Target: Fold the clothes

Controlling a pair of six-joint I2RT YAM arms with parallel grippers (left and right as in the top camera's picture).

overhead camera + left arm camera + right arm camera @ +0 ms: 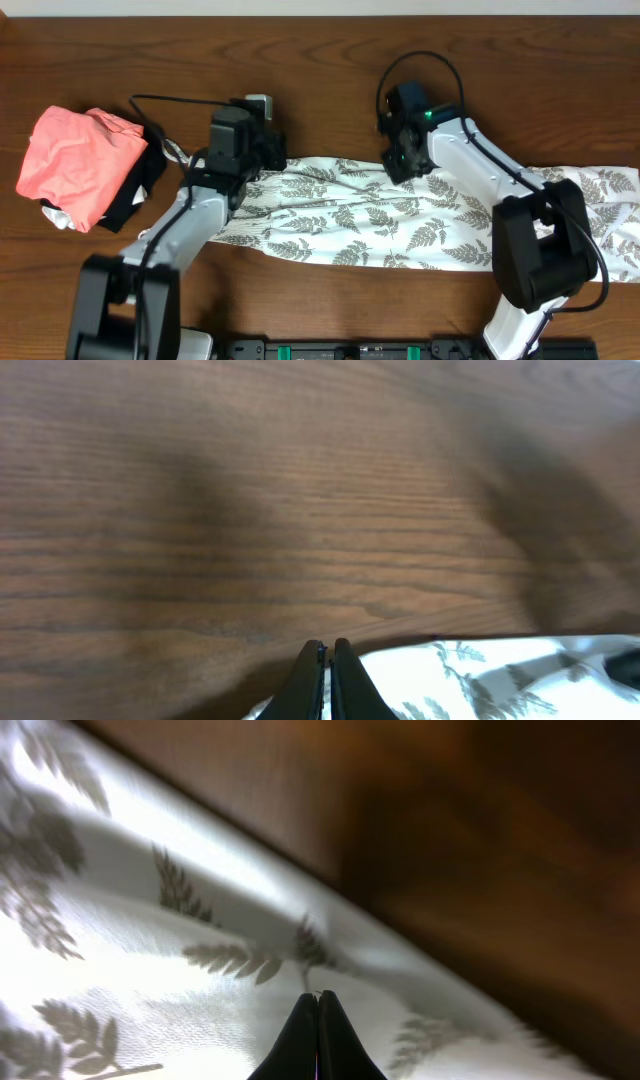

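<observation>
Overhead: clothes (400, 225) lie flat in a long strip across the table (320, 60), from the 9 o'clock side of centre out to 3 o'clock. Pink pile (80, 165) on a black cloth (140, 195) sits apart at 9 o'clock.

Left gripper (272, 155) is in the air above the strip's 12 o'clock hem near its 9 o'clock end. Right gripper (398, 168) is on the same hem, further toward 3 o'clock.

Jaws: both clenched, with the tips meeting in each wrist view. Left tips hover well above the table, near the hem. Right tips sit down in the cloth, close to its edge. Cannot tell whether either pair has fabric between the tips.

Step, as judged: take the 12 o'clock hem and bring it over toward 6 o'clock for a lengthwise fold.
- Confirm both pinches before lifting.
- Raise both ends together and level.
- Keep the hem taut between the grippers so that it lands straight.
- The thin fabric will likely sag, so move slowly.

Pose: both forearms reach from 6 o'clock toward 12 o'clock. The left arm lies over the strip's 9 o'clock end, and the right arm crosses the strip.
</observation>
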